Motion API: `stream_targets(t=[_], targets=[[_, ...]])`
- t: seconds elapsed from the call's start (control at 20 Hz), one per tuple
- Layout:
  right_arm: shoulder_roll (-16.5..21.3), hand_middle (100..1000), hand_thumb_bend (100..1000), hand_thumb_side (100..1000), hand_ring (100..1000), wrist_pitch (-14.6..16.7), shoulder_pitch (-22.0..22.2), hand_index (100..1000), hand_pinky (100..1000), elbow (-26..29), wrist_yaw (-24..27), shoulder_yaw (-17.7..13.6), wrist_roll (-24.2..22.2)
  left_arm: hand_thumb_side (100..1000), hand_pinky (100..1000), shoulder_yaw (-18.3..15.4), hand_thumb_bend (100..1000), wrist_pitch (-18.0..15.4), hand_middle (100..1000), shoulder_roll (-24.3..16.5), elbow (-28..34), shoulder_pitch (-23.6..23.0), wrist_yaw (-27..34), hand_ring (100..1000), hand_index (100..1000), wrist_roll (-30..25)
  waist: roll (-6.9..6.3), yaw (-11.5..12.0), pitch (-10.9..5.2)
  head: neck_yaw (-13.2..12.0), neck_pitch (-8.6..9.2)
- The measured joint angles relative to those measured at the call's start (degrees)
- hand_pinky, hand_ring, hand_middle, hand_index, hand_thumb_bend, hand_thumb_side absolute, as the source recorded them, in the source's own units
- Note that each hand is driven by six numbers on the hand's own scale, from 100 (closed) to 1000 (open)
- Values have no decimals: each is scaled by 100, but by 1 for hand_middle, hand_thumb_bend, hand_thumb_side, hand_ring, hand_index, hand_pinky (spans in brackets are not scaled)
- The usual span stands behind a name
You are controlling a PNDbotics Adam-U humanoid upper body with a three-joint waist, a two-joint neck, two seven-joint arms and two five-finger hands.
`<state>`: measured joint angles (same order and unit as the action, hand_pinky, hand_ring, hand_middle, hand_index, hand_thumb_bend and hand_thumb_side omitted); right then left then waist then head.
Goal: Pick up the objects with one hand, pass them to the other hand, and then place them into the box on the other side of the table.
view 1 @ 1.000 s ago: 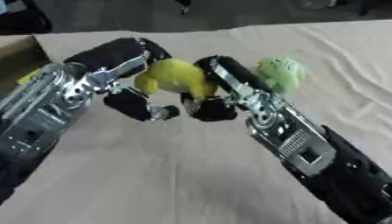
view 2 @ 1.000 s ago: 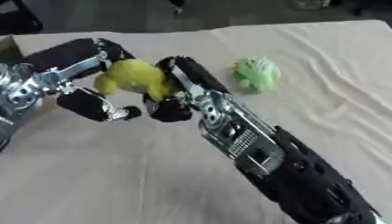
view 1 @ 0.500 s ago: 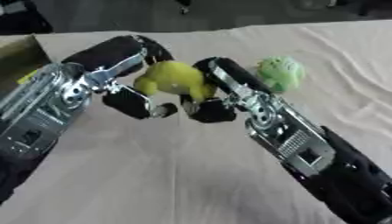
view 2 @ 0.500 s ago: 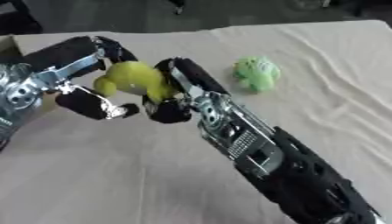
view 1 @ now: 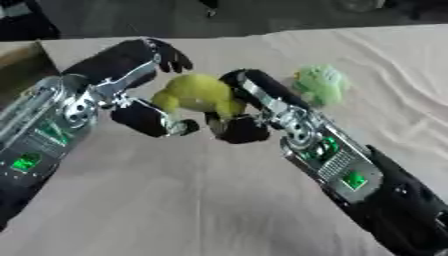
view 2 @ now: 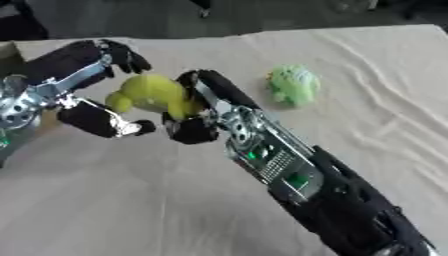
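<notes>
A yellow soft toy (view 1: pixel 197 94) hangs above the table between my two hands. My right hand (view 1: pixel 254 92) comes in from the lower right and is curled round the toy's right side, with its thumb below it. My left hand (view 1: pixel 118 67) faces it from the left. Its fingers (view 1: pixel 171 55) are spread above the toy and its thumb (view 1: pixel 153 121) lies under it, beside the toy rather than closed on it. A green soft toy (view 1: pixel 319 85) lies on the cloth just right of my right hand.
A beige, wrinkled cloth (view 1: pixel 175 200) covers the table. A corner of a brown box (view 2: pixel 7 54) shows at the left edge behind my left arm. The far table edge runs close behind the hands.
Both hands and the yellow toy stay together at nearly the same spot. The left hand's fingers now stand a little more spread above the toy.
</notes>
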<state>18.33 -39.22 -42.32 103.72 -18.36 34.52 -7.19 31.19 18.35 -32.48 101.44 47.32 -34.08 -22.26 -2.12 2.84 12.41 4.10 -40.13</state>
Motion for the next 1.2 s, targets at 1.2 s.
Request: stream_targets(t=[1.2], targets=[[-1,375,100,100,458,-10,2,448,658,-102,205,19,118,339,654,12,544,-193,666,21,104,11,519,730,798,3,2,-3,2,8,0]])
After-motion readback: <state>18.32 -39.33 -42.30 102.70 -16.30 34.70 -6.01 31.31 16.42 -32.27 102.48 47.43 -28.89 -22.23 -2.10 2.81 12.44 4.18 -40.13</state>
